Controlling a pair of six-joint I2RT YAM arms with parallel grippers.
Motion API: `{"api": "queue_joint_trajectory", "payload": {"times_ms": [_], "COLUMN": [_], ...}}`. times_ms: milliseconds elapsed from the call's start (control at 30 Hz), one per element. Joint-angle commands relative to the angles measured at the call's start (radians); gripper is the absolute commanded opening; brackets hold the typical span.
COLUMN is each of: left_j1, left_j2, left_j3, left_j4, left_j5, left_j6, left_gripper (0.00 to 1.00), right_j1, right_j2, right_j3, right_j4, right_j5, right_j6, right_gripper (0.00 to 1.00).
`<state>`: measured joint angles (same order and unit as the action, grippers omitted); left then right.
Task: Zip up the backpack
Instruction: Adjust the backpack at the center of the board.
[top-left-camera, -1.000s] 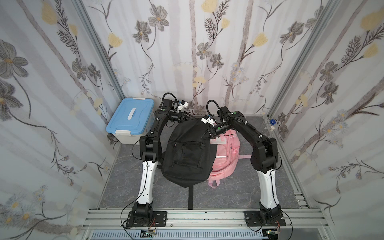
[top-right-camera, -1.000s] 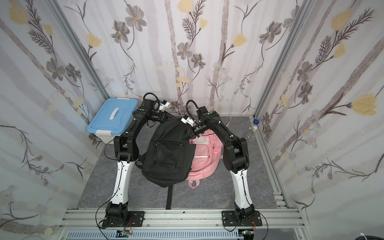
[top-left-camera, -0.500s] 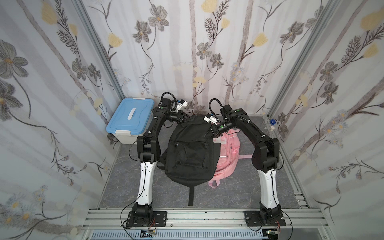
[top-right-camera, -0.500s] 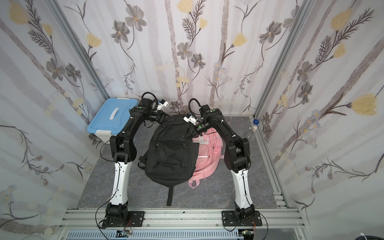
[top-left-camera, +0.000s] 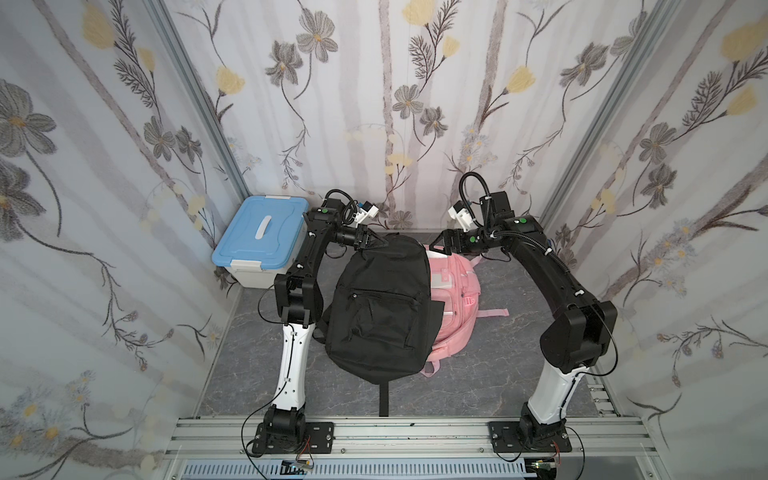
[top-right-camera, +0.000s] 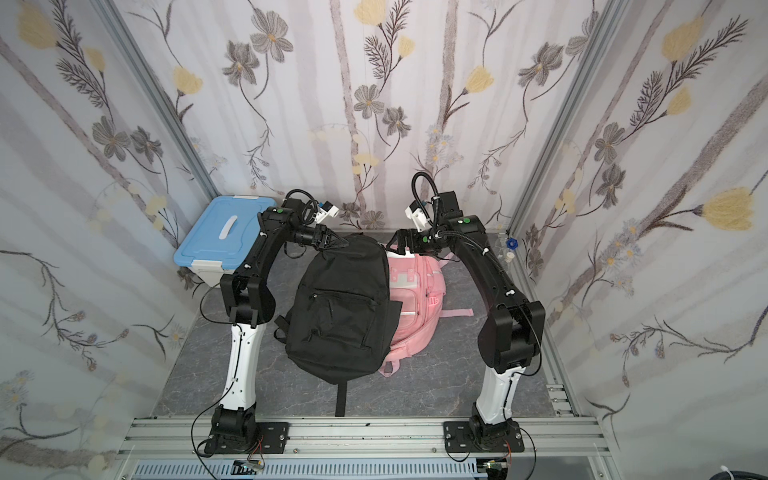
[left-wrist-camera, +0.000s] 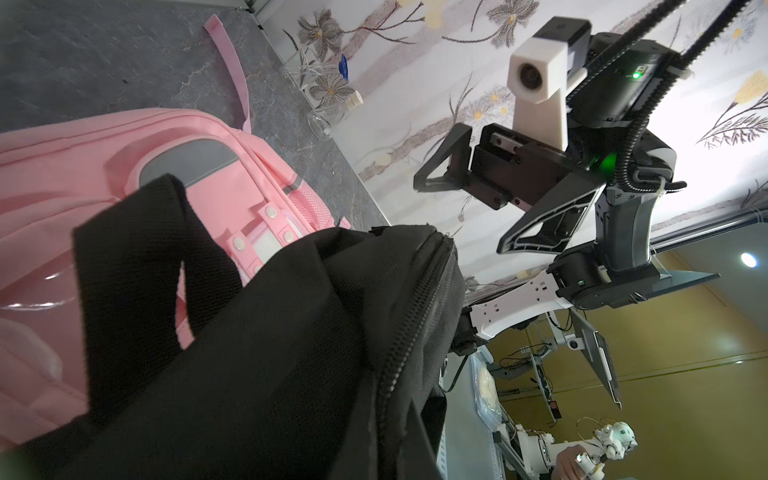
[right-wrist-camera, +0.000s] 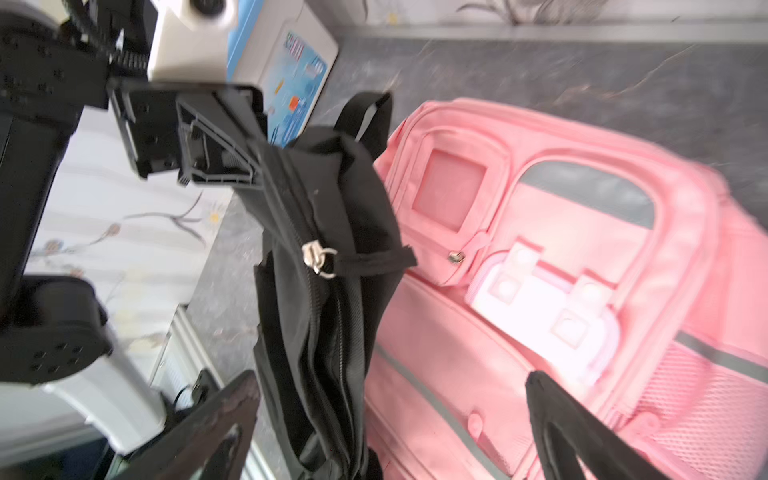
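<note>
Writing: the only label seen is a colourful sticker on the side of the white plastic storage box with the blue lid (right-wrist-camera: 291, 83); its print is too blurred to read. No brand shows on either bag.

Count: two backpacks, one box, two arms.

Black fabric backpack (top-left-camera: 382, 307): it sits mid-floor between the arms on the grey marbled surface (top-left-camera: 498, 374). Its far top end is lifted and its near end rests on the surface. It overlaps the left part of the pink backpack (top-left-camera: 455, 299), which lies flat just to its right. The front has one zipped pocket, a carry loop stands at the top, and one black strap trails toward the near rail. In the right wrist view, one silver metal zip slider (right-wrist-camera: 318, 259) with a black fabric pull tab sits on the main zip. The track between the slider and the pinched edge looks closed. Past the slider I cannot tell.

Left gripper (top-left-camera: 376, 243): its jaws are pinched together on the top edge of the black backpack, holding it up.

Right gripper (left-wrist-camera: 461, 216): its jaws are spread wide and hold nothing. It is just right of the black backpack's top, above the far end of the pink backpack, and clear of both.

The box stands at the far left, apart from the bags.
</note>
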<state>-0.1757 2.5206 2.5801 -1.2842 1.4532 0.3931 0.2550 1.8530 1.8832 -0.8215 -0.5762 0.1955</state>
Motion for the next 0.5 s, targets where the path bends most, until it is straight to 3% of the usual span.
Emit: {"api": "queue_joint_trajectory", "payload": {"times_ms": [0, 333, 467], "left_j1": [-0.005, -0.028, -0.028], "left_j2": [-0.003, -0.014, -0.013], "left_j3": [0.008, -0.027, -0.035], "left_j4": [-0.071, -0.003, 0.034], "left_j5": [0.022, -0.006, -0.008], "left_j6": [0.061, 0.009, -0.023], "left_gripper": [0.00, 0.00, 0.00], "right_j1": [-0.001, 0.010, 0.045], "right_j2": [0.004, -0.078, -0.038], "right_j3": [-0.003, -0.370, -0.374], "right_j4": [0.165, 0.848, 0.921], "right_j5": [0.138, 0.194, 0.170], "right_j6": [0.155, 0.733, 0.840], "right_gripper": [1.00, 1.00, 1.00]}}
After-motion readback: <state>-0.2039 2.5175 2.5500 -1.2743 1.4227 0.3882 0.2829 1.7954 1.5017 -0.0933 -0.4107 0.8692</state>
